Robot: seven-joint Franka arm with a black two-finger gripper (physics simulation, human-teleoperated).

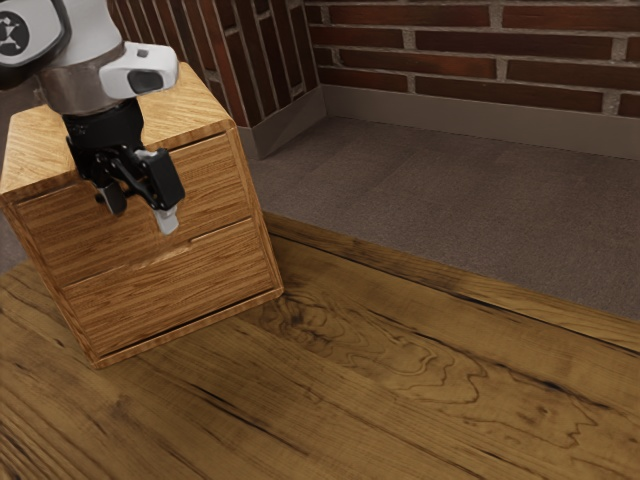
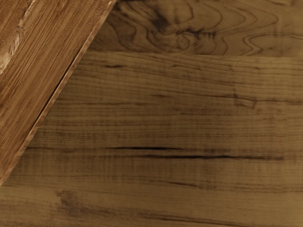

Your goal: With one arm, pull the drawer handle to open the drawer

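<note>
hand (image 1: 140, 208): hanging open, fingers spread, probably lining up for a pull
drawer (image 1: 215, 190): sitting shut, just behind hand

Soft, even light fills the exterior view, moderately bright and seemingly from above. The top of the drawer cabinet (image 1: 195, 110) is its palest face, the front a shade darker. A thin dark shadow runs along the cabinet's base on the bench (image 1: 420, 400). The carpet floor (image 1: 450, 190) is flat matte grey. In the wrist view the bench looks dimmer and yellower, and a pale glint lies on the cabinet's grain.
</note>
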